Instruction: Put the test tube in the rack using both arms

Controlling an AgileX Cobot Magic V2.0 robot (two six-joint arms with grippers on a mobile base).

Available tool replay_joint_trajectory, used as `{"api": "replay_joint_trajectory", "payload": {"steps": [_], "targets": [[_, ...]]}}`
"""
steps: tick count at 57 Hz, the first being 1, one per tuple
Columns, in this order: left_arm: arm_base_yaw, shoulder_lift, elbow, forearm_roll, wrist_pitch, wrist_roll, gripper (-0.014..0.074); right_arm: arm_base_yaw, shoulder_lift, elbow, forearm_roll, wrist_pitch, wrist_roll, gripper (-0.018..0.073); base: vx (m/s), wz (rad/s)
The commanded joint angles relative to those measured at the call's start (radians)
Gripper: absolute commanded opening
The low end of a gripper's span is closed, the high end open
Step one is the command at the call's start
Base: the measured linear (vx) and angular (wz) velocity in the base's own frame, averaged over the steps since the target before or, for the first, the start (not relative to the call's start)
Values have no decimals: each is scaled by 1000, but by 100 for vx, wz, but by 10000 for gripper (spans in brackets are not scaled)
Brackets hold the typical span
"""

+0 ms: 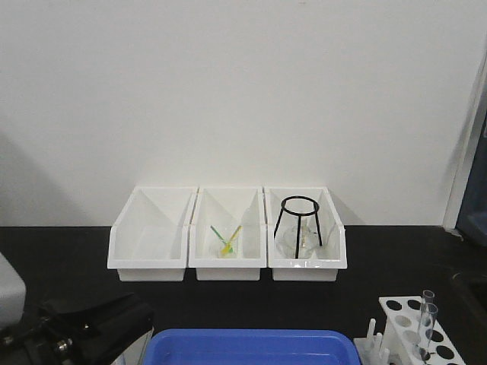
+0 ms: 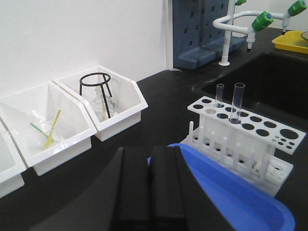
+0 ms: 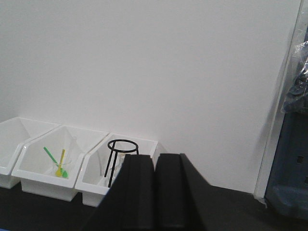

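Tubes stand upright in the rack (image 2: 250,132) already: two clear glass ones, the nearer test tube (image 2: 237,102) and a second tube (image 2: 220,95) just behind it, in holes of the top plate. Judging by that, the transfer looks finished or not yet restarted; any next move would call for reaching back toward the rack. The left gripper (image 2: 150,190) sits off to the left of a blue tray (image 2: 250,197), away from the rack, fingers pressed together and empty. The right gripper (image 3: 155,192), likewise closed on nothing, faces the white bins (image 3: 45,166), away from the rack.
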Motion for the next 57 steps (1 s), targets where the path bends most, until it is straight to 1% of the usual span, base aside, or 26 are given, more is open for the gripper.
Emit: {"api": "replay_joint_trajectory", "payload": {"steps": [1, 4, 6, 8, 10, 11, 12, 13, 14, 15, 16, 17, 18, 20, 21, 22, 23, 25, 28, 32, 34, 43, 48, 51, 53, 57], "targets": [[-7, -15, -27, -10, -60, -6, -7, -6, 1, -28, 12, -46, -4, -11, 0, 0], [-7, -15, -27, -18, -82, -2, -7, -6, 1, -28, 12, -46, -4, -11, 0, 0], [-7, -15, -27, -40, -86, 19, -7, -6, 1, -28, 12, -46, -4, -11, 0, 0], [-7, -15, -27, -84, -86, 61, -7, -6, 1, -28, 12, -46, -4, -11, 0, 0], [-7, -15, -27, -171, -80, 125, -7, -6, 1, -28, 12, -46, -4, -11, 0, 0], [-7, -15, -27, -208, -73, 172, -7, -6, 1, -28, 12, -46, -4, -11, 0, 0], [-7, -15, -27, -271, -70, 207, -7, -6, 1, -28, 12, -46, -4, -11, 0, 0], [-7, -15, -27, -315, -66, 264, -7, -6, 1, -28, 12, -46, -4, -11, 0, 0], [-7, -15, -27, -383, -66, 305, -7, -6, 1, -28, 12, -46, -4, -11, 0, 0], [-7, -15, -27, -429, -66, 373, -7, -6, 1, -28, 12, -46, -4, -11, 0, 0], [-7, -15, -27, -500, -66, 420, -7, -6, 1, -28, 12, -46, -4, -11, 0, 0], [-7, -15, -27, -548, -66, 492, -7, -6, 1, -28, 12, -46, -4, -11, 0, 0], [-7, -15, -27, -618, -70, 562, -7, -6, 1, -28, 12, -46, -4, -11, 0, 0], [-7, -15, -27, -728, -78, 675, -7, -6, 1, -28, 12, -46, -4, -11, 0, 0], [-7, -15, -27, -769, -82, 719, -7, -6, 1, -28, 12, -46, -4, -11, 0, 0], [-7, -15, -27, -846, -90, 798, -7, -6, 1, -28, 12, -46, -4, -11, 0, 0], [-7, -15, -27, -895, -96, 851, -7, -6, 1, -28, 12, -46, -4, -11, 0, 0], [-7, -15, -27, -962, -104, 923, -7, -6, 1, -28, 12, -46, -4, -11, 0, 0], [-7, -15, -27, -1035, -111, 994, -7, -6, 1, -28, 12, -46, -4, -11, 0, 0], [-7, -15, -27, -1085, -116, 1033, -7, -6, 1, -28, 12, -46, -4, -11, 0, 0], [-7, -15, -27, -1091, -119, 1044, -7, -6, 1, -28, 12, -46, -4, -11, 0, 0], [-7, -13, -27, -1072, -118, 1057, -7, -6, 1, -28, 12, -46, -4, -11, 0, 0], [-3, -16, -12, -1072, -118, 1117, -7, -6, 1, -28, 12, -45, -4, -11, 0, 0], [25, -17, 14, -1076, -126, 1148, -7, -6, 1, -28, 12, -47, -4, -11, 0, 0], [43, -30, 32, -1087, -129, 1147, -7, -6, 1, -28, 12, -47, -4, -11, 0, 0], [107, -68, 104, -1122, -132, 1146, -7, -6, 1, -28, 12, -46, -4, -11, 0, 0]]}}
